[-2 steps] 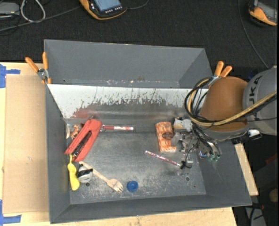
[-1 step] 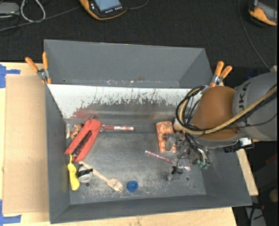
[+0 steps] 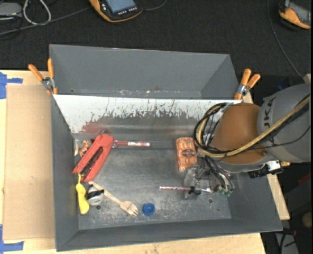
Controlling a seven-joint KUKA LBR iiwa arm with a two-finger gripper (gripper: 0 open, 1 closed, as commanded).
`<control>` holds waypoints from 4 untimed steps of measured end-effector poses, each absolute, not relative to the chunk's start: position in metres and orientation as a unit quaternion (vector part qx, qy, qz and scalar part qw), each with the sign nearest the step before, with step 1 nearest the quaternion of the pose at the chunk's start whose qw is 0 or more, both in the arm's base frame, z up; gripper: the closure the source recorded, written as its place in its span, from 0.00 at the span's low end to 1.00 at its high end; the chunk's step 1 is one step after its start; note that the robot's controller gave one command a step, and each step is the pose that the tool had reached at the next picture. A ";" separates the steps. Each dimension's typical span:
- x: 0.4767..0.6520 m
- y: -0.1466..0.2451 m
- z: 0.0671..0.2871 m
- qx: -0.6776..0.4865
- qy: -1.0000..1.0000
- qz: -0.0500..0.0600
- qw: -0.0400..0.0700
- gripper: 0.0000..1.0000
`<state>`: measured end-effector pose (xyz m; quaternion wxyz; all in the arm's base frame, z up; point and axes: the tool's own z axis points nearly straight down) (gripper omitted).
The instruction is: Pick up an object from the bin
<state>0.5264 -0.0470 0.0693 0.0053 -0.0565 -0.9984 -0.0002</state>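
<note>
Crowding the tool (image 3: 199,187): orange-brown block (image 3: 185,153), maybe touching.

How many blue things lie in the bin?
1. A small round blue cap lies on the floor of the bin near its front wall, just right of the wooden fork. Others may be hidden under the arm at the right.

Partial dark lettering on grey arm housing (image 3: 266,118), cut off by cables (image 3: 220,142), not legible; nothing else readable.
</note>
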 end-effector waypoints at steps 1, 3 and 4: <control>0.526 -0.047 0.070 -0.057 -0.998 0.000 0.005 1.00; 0.526 -0.047 0.134 -0.058 -0.998 -0.001 0.006 1.00; 0.526 -0.047 0.145 -0.058 -0.998 -0.001 0.006 1.00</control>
